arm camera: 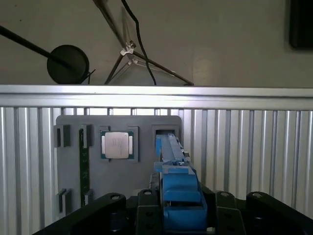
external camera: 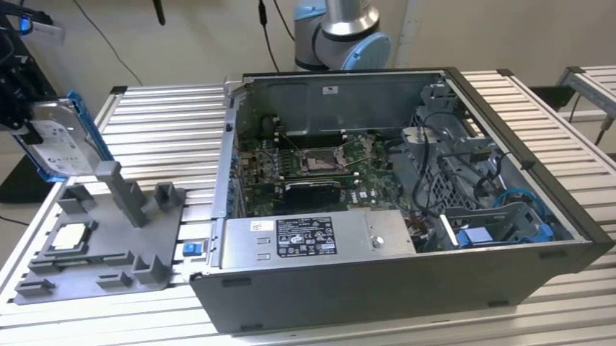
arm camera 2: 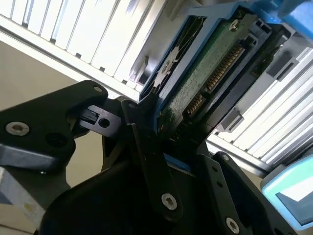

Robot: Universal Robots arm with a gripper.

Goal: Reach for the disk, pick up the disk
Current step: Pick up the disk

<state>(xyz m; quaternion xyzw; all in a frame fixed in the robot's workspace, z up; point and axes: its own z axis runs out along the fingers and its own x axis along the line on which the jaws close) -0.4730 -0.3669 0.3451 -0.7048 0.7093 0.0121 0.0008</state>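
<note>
The disk (external camera: 60, 144) is a silver drive with a white label in a blue bracket. It hangs upright at the exterior view's far left, above the left end of the grey fixture (external camera: 106, 238). My gripper (external camera: 29, 119) is shut on it from above. In the second wrist view the disk (arm camera 2: 210, 73) shows its green circuit board, with the black fingers (arm camera 2: 146, 132) clamped on the blue frame. In the first wrist view the disk (arm camera: 178, 186) is edge-on between the jaws of my gripper (arm camera: 183, 210), over a slot in the fixture (arm camera: 146, 171).
A small square silver chip (external camera: 69, 236) (arm camera: 117, 145) lies in the fixture, and a green strip (arm camera: 84, 161) stands beside it. An open computer case (external camera: 385, 281) takes up the middle and right of the slatted aluminium table (external camera: 164, 122). The arm's base (external camera: 342, 36) stands behind the case.
</note>
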